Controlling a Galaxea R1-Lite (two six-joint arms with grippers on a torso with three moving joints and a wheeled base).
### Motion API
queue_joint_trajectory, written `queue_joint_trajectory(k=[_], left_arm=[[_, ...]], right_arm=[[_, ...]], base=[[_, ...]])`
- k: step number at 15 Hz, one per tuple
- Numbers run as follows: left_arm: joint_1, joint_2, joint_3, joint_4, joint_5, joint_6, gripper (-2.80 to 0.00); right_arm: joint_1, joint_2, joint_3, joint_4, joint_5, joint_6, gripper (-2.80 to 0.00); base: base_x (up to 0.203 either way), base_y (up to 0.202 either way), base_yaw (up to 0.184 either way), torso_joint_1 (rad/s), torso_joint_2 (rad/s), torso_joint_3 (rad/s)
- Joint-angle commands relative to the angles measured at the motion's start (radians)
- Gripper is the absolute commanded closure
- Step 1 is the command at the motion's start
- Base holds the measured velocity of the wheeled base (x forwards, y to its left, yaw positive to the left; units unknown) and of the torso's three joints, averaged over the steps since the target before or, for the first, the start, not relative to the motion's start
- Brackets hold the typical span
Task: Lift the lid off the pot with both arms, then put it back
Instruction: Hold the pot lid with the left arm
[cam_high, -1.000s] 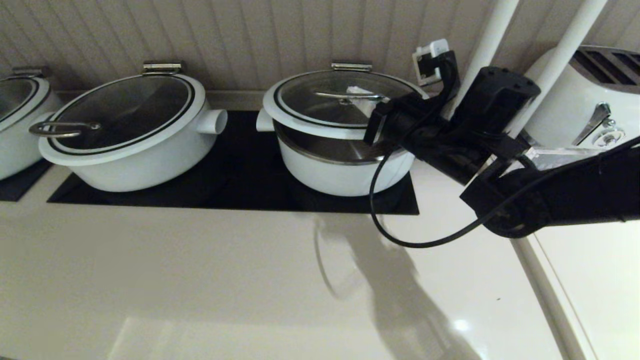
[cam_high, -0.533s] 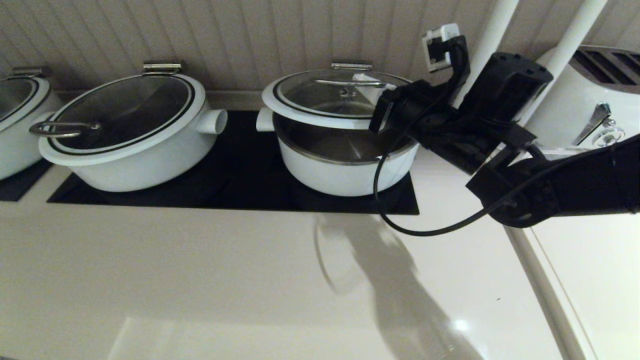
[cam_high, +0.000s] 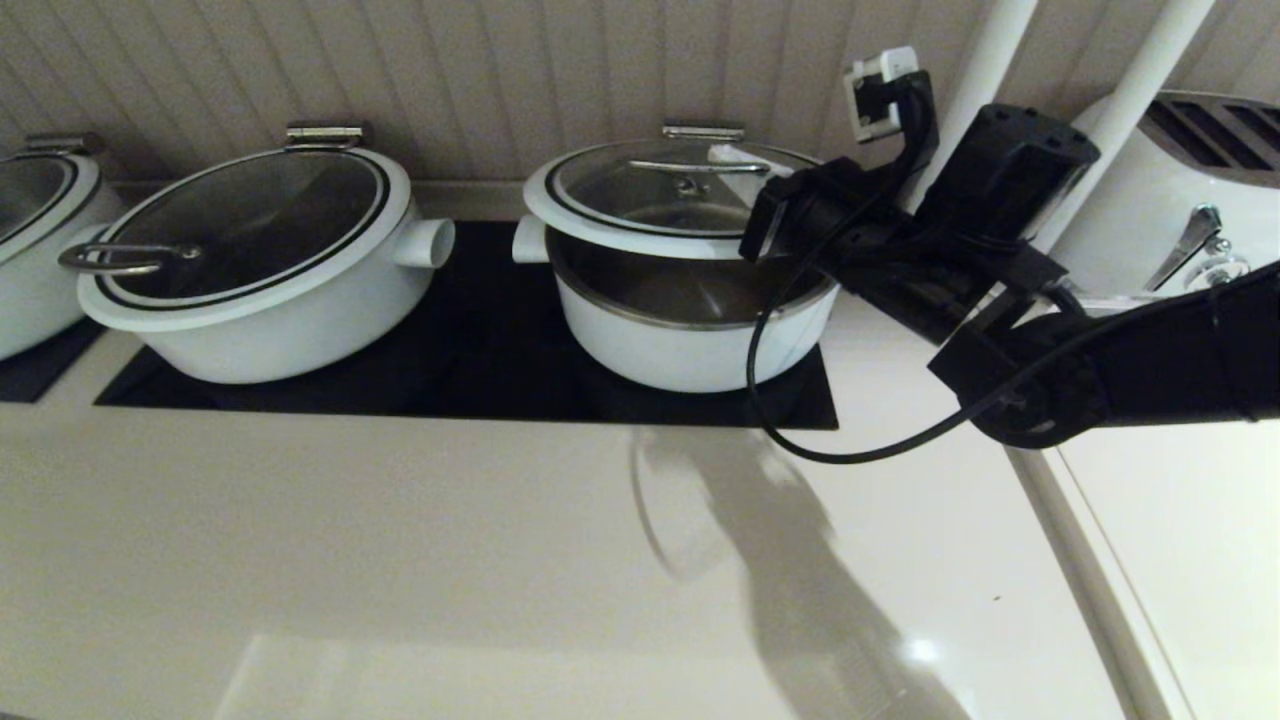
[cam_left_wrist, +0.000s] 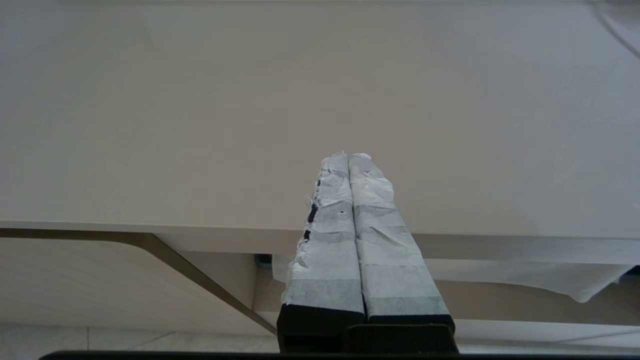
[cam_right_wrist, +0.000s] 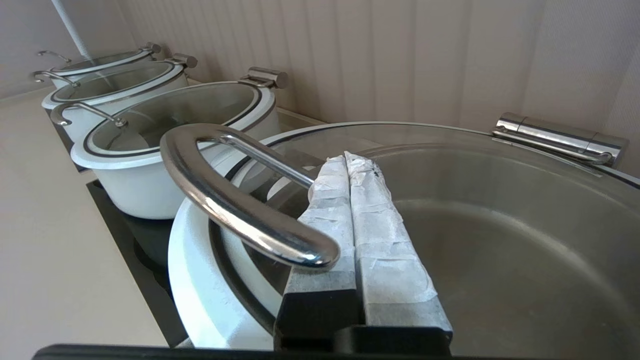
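The lid (cam_high: 650, 205), a round pane of clear glass set in a broad white rim with a thin black ring, hangs tilted above the pot (cam_high: 690, 340), its front edge raised while the steel hinge (cam_high: 703, 131) at the back stays by the wall. Its polished steel bar handle (cam_right_wrist: 235, 195) arches across the centre, smooth and tubular. The right gripper (cam_right_wrist: 347, 165) reaches under that bar from the lid's right side; its two tape-wrapped fingers (cam_right_wrist: 385, 250) lie pressed together, a narrow closed pair with the handle crossing over them and bearing on them, not pinched between them.

Directly below the gripper, the pot is round and white on the outside with a brushed steel inside, and a short white stub handle (cam_high: 530, 242) juts from its far side, away from the arm. It stands on a flat black panel (cam_high: 480, 370) sunk into the pale glossy surface (cam_high: 400, 560).

Further out on that side, well apart from the gripper, sits a wider white pot (cam_high: 270, 300) with a dark glass lid and a steel loop handle (cam_high: 120, 258) at its edge. Behind the right arm (cam_high: 1150, 370), which is black with a loose cable, stands a white toaster (cam_high: 1180, 200).

The left gripper (cam_left_wrist: 348, 159) is away from the pots, its taped fingers shut tight on nothing, over a bare stretch of the pale surface near its edge.
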Motion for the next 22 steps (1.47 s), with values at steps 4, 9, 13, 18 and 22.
queue_joint_trajectory(k=[4,9,13,18,22], left_arm=[[0.000,0.001,0.000,-0.002,0.000,0.001,0.00],[0.000,0.001,0.000,0.001,-0.003,0.020,0.00],[0.000,0.001,-0.016,0.001,-0.037,0.095,0.00],[0.000,0.067,-0.130,0.005,-0.103,0.083,0.00],[-0.013,0.312,-0.232,-0.099,-0.149,0.085,0.00]], right_arm=[[0.000,0.005,-0.004,-0.005,0.002,0.000,0.00],[-0.003,0.006,-0.006,-0.005,0.002,0.001,0.00],[-0.004,0.013,-0.014,-0.005,0.002,0.001,0.00],[-0.004,0.013,-0.017,-0.005,0.002,0.001,0.00],[-0.004,0.014,-0.024,-0.005,0.002,0.001,0.00]], base=[[0.000,0.000,0.000,0.000,0.00,0.000],[0.000,0.000,0.000,0.000,0.00,0.000],[0.000,0.000,0.000,0.000,0.00,0.000],[0.000,0.000,0.000,0.000,0.00,0.000],[0.000,0.000,0.000,0.000,0.00,0.000]])
